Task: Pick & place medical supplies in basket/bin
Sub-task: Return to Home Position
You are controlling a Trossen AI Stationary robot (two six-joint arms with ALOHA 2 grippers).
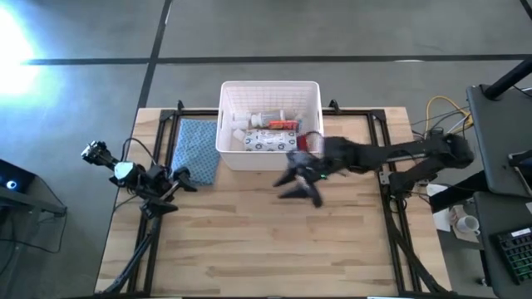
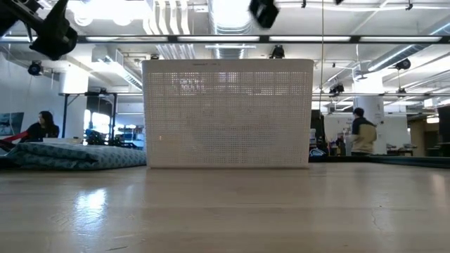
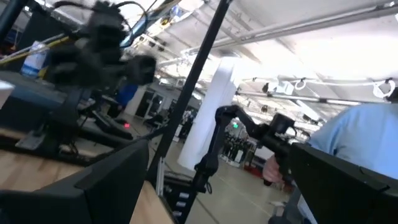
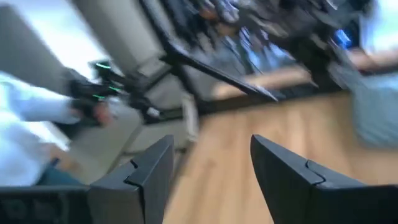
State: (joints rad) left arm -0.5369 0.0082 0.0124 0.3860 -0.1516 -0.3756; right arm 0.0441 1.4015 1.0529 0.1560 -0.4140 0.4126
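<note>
Right gripper point(image 1: 301, 189) was seen spread, empty, near white bin point(image 1: 270, 85); retraction judged best kept clear of rim. Left gripper point(image 1: 181, 179) spread, parked by blue cloth point(image 1: 198, 145).

Pale wooden worktop point(image 1: 249, 241) carries a white bin point(image 1: 226, 124) at the middle of its far edge, its perforated wall standing flat on the boards, with a folded blue cloth point(image 1: 198, 149) lying just beside it, on the left
</note>
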